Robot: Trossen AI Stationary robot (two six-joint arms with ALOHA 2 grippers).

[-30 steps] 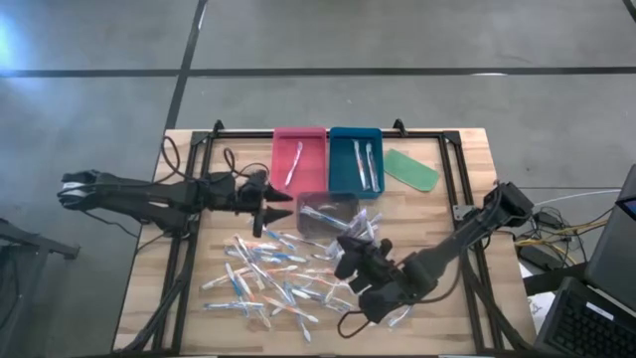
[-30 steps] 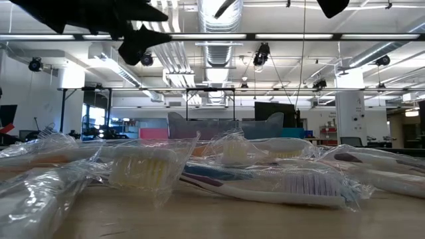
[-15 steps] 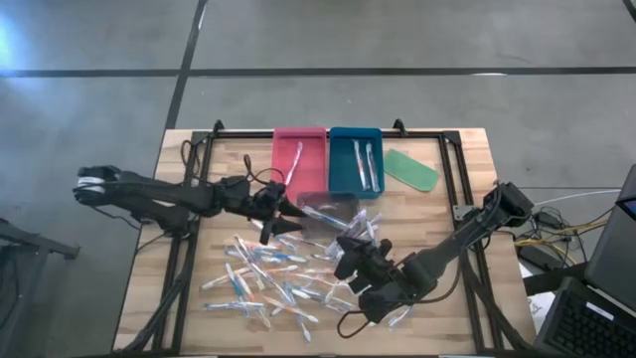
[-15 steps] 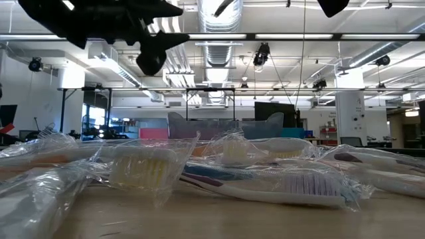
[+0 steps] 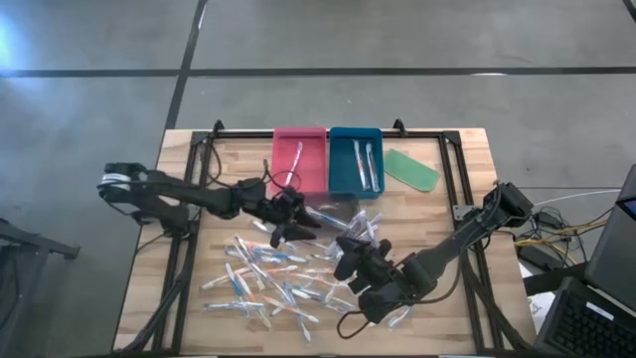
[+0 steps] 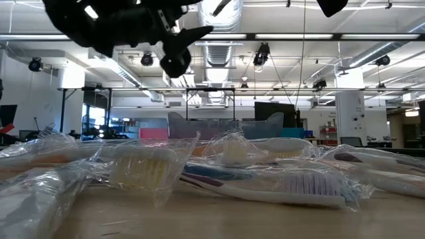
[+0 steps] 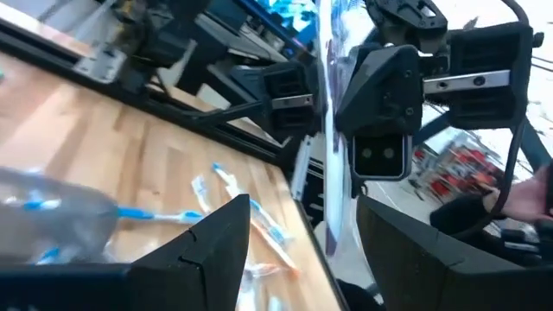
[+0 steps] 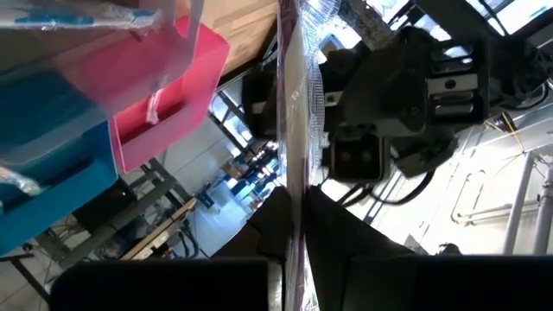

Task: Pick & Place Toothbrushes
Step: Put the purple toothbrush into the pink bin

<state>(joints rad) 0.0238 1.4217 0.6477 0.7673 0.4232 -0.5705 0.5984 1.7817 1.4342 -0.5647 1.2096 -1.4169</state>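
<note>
A: Where are the toothbrushes?
B: Scattered on the table, toward 6 o'clock.
A: And the pincers?
B: The left pincer is half open. The right pincer pinches one wrapped toothbrush.

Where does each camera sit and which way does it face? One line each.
High: above the table, looking straight down; both arms show.
Low: at tabletop height, looking level past the wrapped toothbrushes; the left arm overhead.
Left wrist: faces the right jaws past its own open jaws.
Right wrist: faces the left arm, own jaws shut on a wrapped toothbrush.
Shared: both wrist views show that toothbrush.
</note>
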